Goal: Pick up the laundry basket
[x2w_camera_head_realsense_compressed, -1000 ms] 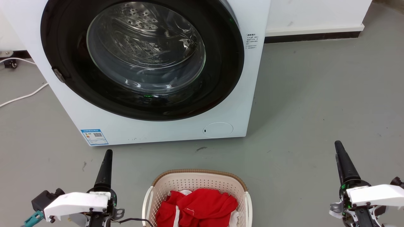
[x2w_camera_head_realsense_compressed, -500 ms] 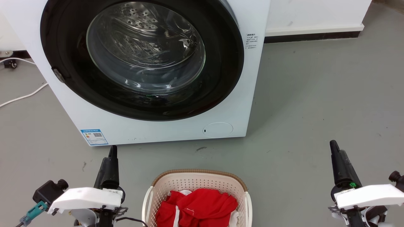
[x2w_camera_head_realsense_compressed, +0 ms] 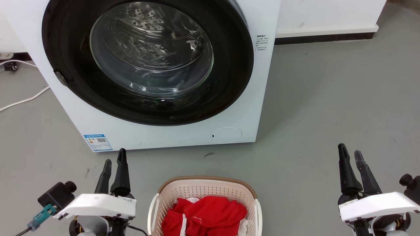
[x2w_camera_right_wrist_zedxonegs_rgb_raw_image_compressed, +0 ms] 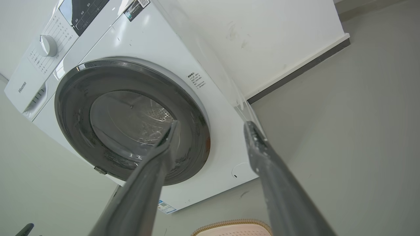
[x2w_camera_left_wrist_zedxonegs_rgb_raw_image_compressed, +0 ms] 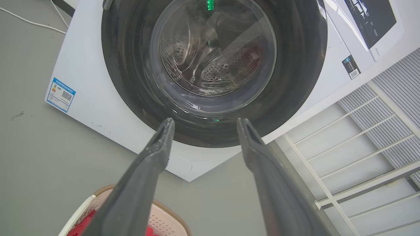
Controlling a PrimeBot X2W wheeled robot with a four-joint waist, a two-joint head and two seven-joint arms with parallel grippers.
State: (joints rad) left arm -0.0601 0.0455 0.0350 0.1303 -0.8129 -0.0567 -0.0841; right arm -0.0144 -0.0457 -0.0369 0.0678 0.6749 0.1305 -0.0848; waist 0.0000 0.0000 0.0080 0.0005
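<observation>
Laundry basket [x2w_camera_head_realsense_compressed: 203, 189] sits on grey floor [x2w_camera_head_realsense_compressed: 328, 98] at bottom centre of head view, just in front of white washing machine [x2w_camera_head_realsense_compressed: 170, 136], w/ red clothes [x2w_camera_head_realsense_compressed: 206, 213] inside. Left gripper [x2w_camera_head_realsense_compressed: 115, 157] is near basket's left side, fingers fully apart, empty, not touching. Right gripper [x2w_camera_head_realsense_compressed: 349, 150] is well off to the right, also parted, empty.

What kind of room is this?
Probably a laundry room: a front-loading washing machine stands on the grey floor, with a laundry basket of red clothes in front of it.
</observation>
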